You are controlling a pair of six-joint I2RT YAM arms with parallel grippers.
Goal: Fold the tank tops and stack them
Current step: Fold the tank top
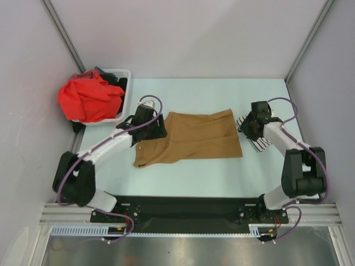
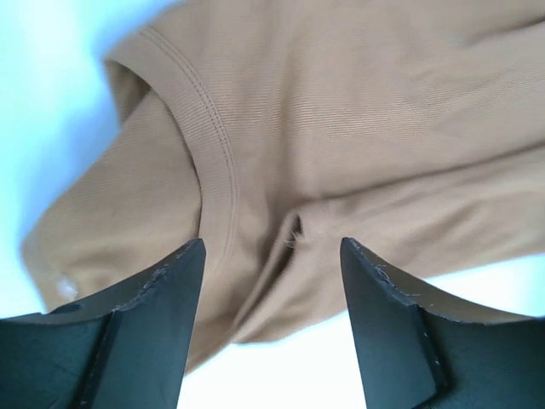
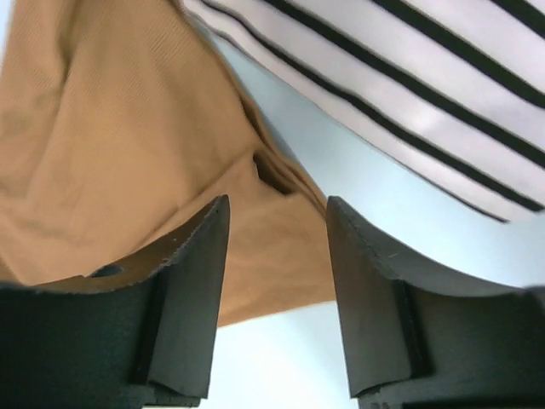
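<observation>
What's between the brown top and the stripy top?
Only bare table separates the brown top and the stripy top; the right wrist view shows it.

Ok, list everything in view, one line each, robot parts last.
tan-brown tank top: one, tan-brown, lying mid-table between the two grippers
striped tank top: one, white with thin black stripes, right side of the table, partly under the right arm
laundry basket: one, white, far left corner of the table
red garment: one, red, heaped in the basket and spilling over its rim
dark garment: at least one, black, in the basket behind the red one
table: one, pale blue-green, under everything
left gripper: one, black, open over the tan top's neckline end
right gripper: one, black, open over the tan top's edge, beside the striped top
</observation>
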